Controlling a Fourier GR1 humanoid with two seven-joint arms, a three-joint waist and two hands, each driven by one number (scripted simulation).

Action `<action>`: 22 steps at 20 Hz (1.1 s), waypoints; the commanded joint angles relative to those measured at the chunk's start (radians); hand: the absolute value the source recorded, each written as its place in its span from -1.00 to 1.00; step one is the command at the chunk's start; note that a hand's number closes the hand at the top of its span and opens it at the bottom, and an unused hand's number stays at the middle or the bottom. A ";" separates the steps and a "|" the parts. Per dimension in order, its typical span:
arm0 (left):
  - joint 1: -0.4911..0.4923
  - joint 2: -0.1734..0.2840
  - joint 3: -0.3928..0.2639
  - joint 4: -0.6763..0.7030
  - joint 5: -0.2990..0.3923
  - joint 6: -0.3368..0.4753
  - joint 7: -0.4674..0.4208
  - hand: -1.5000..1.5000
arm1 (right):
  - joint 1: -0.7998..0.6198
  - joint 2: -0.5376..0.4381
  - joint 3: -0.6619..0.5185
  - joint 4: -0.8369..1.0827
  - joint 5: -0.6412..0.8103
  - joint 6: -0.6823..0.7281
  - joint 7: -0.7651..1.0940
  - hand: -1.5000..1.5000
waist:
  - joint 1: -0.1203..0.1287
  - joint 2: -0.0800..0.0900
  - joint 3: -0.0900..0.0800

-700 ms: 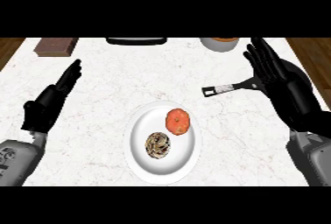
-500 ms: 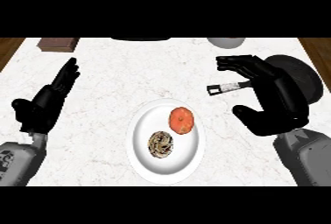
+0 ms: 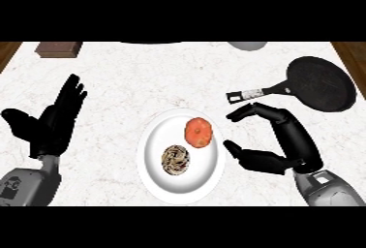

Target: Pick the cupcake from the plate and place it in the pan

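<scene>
The worktop (image 3: 143,82) is white marble with grey veins. On it lie a white plate (image 3: 154,179) near the middle, a black pan (image 3: 322,89) at the far right, and a brown block (image 3: 58,49) at the far left.

A kitchen is indicated: a white marble counter (image 3: 143,82) is seen, on which a black pan (image 3: 322,83) and a white plate (image 3: 154,169) of food are set.

A grey bowl (image 3: 247,45) and a dark object (image 3: 154,42) are cut off at the counter's far edge.
</scene>
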 commanded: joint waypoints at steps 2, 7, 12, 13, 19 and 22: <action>0.032 -0.016 0.021 -0.059 0.024 0.012 0.044 0.00 | 0.169 -0.148 -0.010 -0.105 0.125 0.002 -0.044 -1.00 | -0.007 0.000 0.001; 0.013 -0.033 -0.002 -0.074 -0.012 0.015 0.073 0.00 | -0.021 -0.186 -0.011 -0.105 0.201 0.113 0.091 -1.00 | 0.010 0.005 0.001; 0.045 -0.026 0.014 -0.083 -0.006 -0.020 0.063 0.00 | -0.216 -0.162 0.053 -0.134 0.247 0.239 0.337 -1.00 | 0.026 0.004 0.000; 0.065 -0.035 0.008 -0.094 -0.014 -0.012 0.049 0.00 | -0.212 -0.177 0.087 -0.170 0.273 0.265 0.379 -1.00 | 0.023 0.002 -0.001; 0.053 -0.043 0.006 -0.083 -0.032 -0.016 0.052 0.00 | -0.432 -0.039 0.226 0.021 0.375 0.394 0.534 -1.00 | 0.035 0.008 -0.001; 0.032 -0.056 0.027 -0.046 -0.019 -0.032 0.030 0.00 | -0.496 -0.027 0.233 0.048 0.323 0.534 0.611 -1.00 | 0.022 0.008 -0.001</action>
